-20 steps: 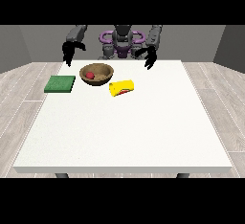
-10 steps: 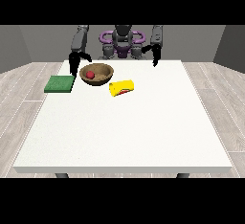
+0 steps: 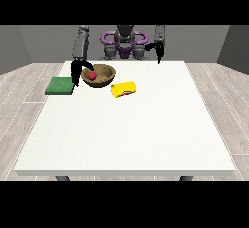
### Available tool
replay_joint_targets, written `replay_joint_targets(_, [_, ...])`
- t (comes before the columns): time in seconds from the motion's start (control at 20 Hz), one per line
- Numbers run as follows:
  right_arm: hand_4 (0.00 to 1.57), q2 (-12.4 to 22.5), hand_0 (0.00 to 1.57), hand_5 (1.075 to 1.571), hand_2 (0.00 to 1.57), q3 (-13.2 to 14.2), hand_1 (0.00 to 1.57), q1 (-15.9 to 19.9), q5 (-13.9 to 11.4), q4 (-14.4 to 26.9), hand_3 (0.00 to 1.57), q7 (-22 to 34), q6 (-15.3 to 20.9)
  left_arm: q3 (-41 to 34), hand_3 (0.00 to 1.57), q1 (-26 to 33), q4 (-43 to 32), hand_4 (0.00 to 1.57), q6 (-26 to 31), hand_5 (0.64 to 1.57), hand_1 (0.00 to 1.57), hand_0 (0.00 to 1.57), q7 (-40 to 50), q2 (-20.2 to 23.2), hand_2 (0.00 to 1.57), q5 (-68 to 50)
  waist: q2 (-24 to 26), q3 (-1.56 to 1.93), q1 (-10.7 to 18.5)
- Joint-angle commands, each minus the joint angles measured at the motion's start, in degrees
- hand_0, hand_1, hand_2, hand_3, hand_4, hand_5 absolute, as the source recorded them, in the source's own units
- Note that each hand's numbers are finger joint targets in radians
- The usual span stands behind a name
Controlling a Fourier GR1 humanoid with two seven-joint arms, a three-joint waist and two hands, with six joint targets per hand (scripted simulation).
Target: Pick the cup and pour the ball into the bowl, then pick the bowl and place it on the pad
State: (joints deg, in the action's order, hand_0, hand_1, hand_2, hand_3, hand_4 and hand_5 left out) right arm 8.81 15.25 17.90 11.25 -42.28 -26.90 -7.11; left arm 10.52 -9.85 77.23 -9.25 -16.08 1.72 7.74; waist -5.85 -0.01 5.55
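Red ball [image 3: 92, 75] is sitting in wooden bowl [image 3: 98, 75], yellow cup [image 3: 123, 89] lying discarded; hand at the view's left [image 3: 76, 72], fingers spread downward, is reaching beside bowl, green pad [image 3: 60, 85] awaiting.

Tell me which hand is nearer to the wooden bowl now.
The robot's right hand, at the view's left, hangs beside the wooden bowl, between it and the green pad. The other hand is raised far off at the view's right.

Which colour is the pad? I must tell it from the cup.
Green, front view: pad.
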Motion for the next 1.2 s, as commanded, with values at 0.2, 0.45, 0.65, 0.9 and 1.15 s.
replay_joint_targets(0.2, [0.36,-2.5,0.00,1.571,0.00,1.4,0.00,4.0,0.1,6.5,0.00,-7.7,3.1,0.9,0.00,-0.6,2.2,0.96,1.6,1.424,0.00,0.00,-2.2,-0.2,0.00,1.2,-4.9,0.05,2.4])
replay_joint_targets(0.45, [0.58,-1.8,0.00,1.541,0.00,4.0,0.00,3.3,4.9,9.3,0.00,-3.5,-2.1,1.1,0.00,-0.4,6.8,0.95,1.9,1.424,0.00,0.00,3.7,0.1,0.00,1.1,-2.6,0.08,2.8])
replay_joint_targets(0.65, [0.84,-2.9,1.57,1.457,1.57,6.5,1.57,1.3,5.8,10.5,1.01,-1.8,4.9,0.4,0.00,-1.2,7.4,0.95,2.6,1.421,0.00,0.00,3.4,1.0,0.00,0.8,-4.9,0.05,3.4])
replay_joint_targets(0.9, [0.95,-2.0,1.57,1.493,1.57,7.3,1.57,-1.8,6.8,8.3,1.57,-1.1,6.2,1.5,0.00,1.3,9.1,1.00,2.6,1.387,0.00,0.00,3.8,1.2,0.00,1.4,-3.1,0.02,4.6])
replay_joint_targets(1.15, [0.93,2.1,1.57,1.491,1.57,6.7,1.57,3.7,7.5,3.6,1.47,11.8,11.5,-2.7,0.00,1.3,5.0,1.10,5.9,1.360,0.00,0.00,3.1,3.4,0.00,-2.5,1.4,-0.08,2.5])
